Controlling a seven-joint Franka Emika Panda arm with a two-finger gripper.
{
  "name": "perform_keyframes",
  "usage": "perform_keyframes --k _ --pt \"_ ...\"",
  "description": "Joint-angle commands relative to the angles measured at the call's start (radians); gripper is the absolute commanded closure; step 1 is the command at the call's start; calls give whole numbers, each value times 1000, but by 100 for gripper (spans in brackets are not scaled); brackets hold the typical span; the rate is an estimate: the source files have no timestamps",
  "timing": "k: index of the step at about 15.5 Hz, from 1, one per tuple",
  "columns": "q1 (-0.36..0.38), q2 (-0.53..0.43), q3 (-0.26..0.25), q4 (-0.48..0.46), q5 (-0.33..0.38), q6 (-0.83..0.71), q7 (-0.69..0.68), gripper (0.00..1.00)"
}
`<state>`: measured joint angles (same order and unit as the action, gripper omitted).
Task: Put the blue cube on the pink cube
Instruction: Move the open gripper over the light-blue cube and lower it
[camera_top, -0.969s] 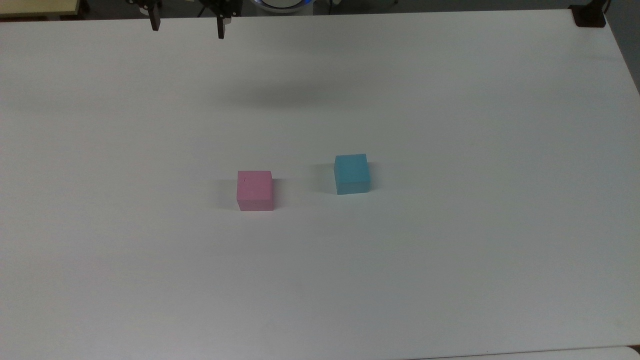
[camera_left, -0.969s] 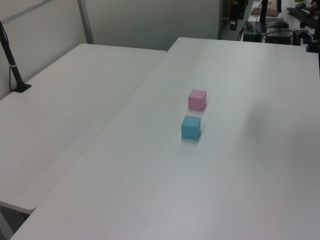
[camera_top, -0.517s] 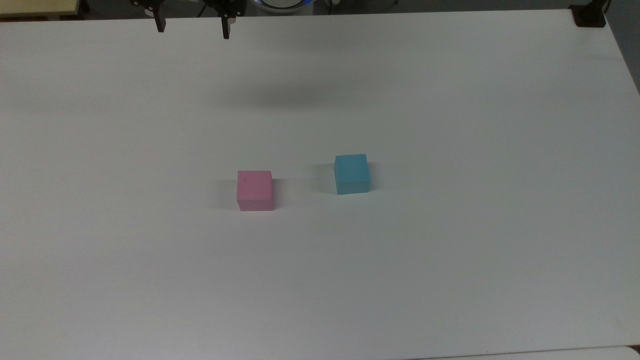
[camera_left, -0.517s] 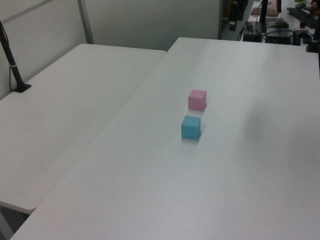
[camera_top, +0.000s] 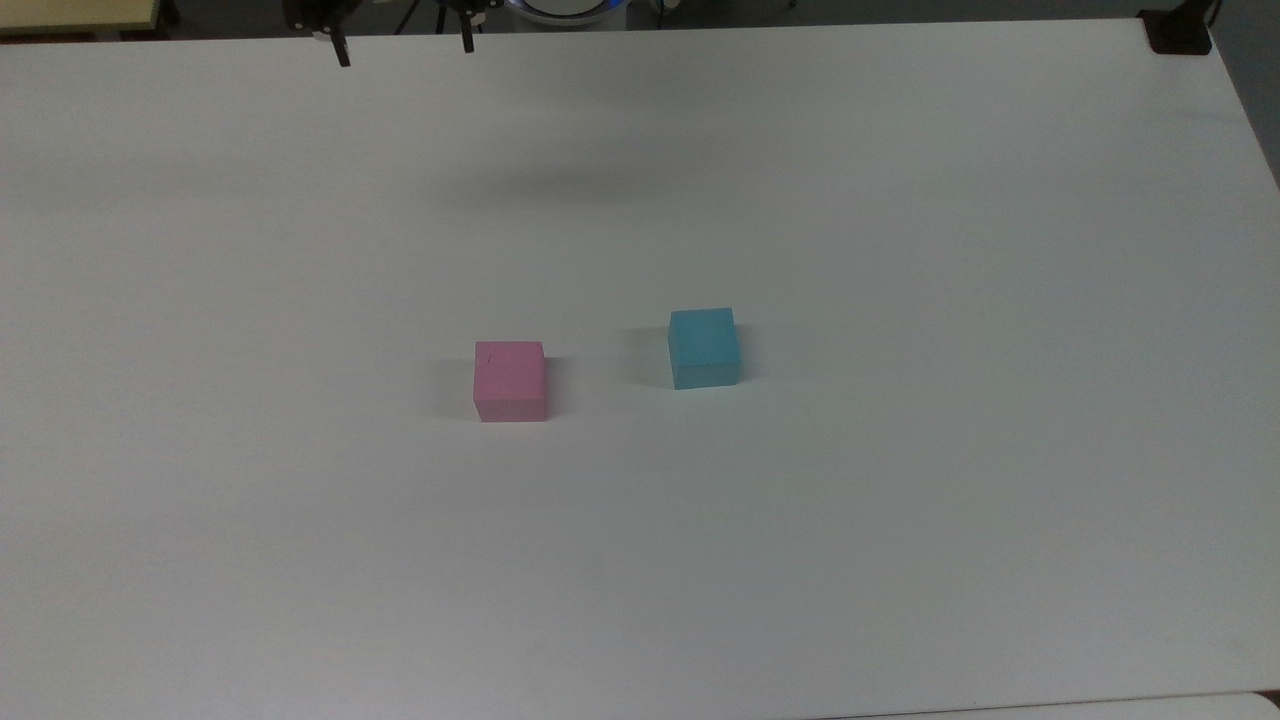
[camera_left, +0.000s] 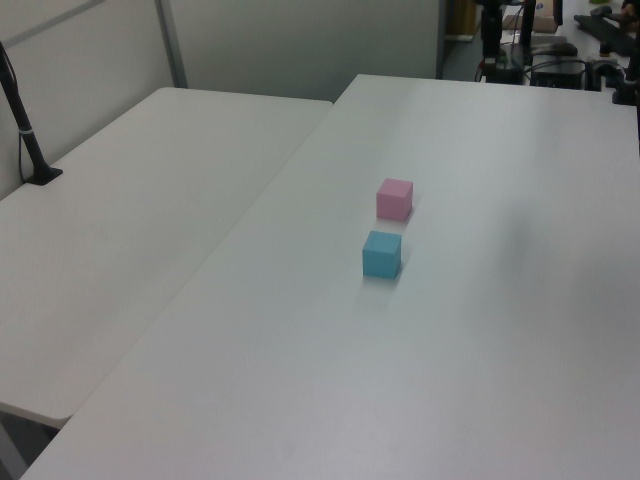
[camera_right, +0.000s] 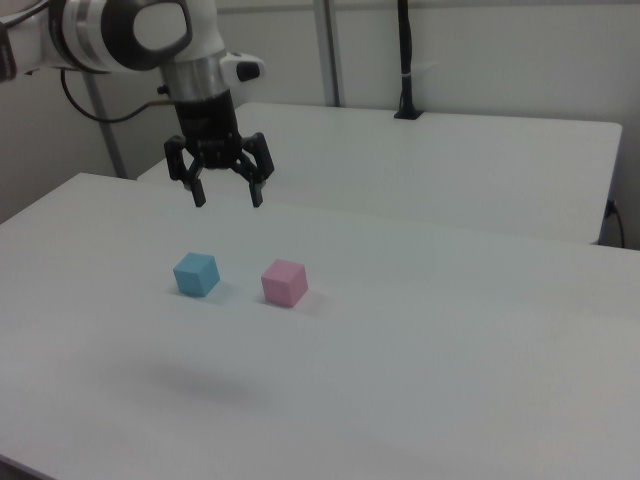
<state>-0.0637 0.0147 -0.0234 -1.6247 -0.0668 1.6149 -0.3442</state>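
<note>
Two cubes, apart on your white bench (camera_top: 900, 500).
One matte light-blue cube (camera_right: 196, 274) beside one pastel-pink cube (camera_right: 284, 283); your tool (camera_right: 228, 195) hangs spread, empty, seemingly high above them.

Matt, smooth white table (camera_top: 900, 560), softly reflecting light. Matt, plain-faced blue cube (camera_top: 704, 347) and pink cube (camera_top: 510, 381), foam-like or painted, without shine. Black gripper (camera_right: 227, 193), dull plastic or coated metal fingers (camera_right: 256, 194) spread apart. Glossy white plastic arm (camera_right: 150, 30) shell with a brushed silver metal-looking wrist ring. Matt black post (camera_right: 405, 60) on the neighbouring table.
</note>
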Motion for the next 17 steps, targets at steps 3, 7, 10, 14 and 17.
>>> perform_keyframes --k 3,7,10,14,17 --pt "47 -16 5 -96 116 -7 12 0" --pt "120 17 7 -130 116 78 189 0" --pt "180 115 7 -129 116 206 377 0" --pt "245 221 7 -119 99 319 482 0" --pt "271 313 7 -80 75 347 493 0"
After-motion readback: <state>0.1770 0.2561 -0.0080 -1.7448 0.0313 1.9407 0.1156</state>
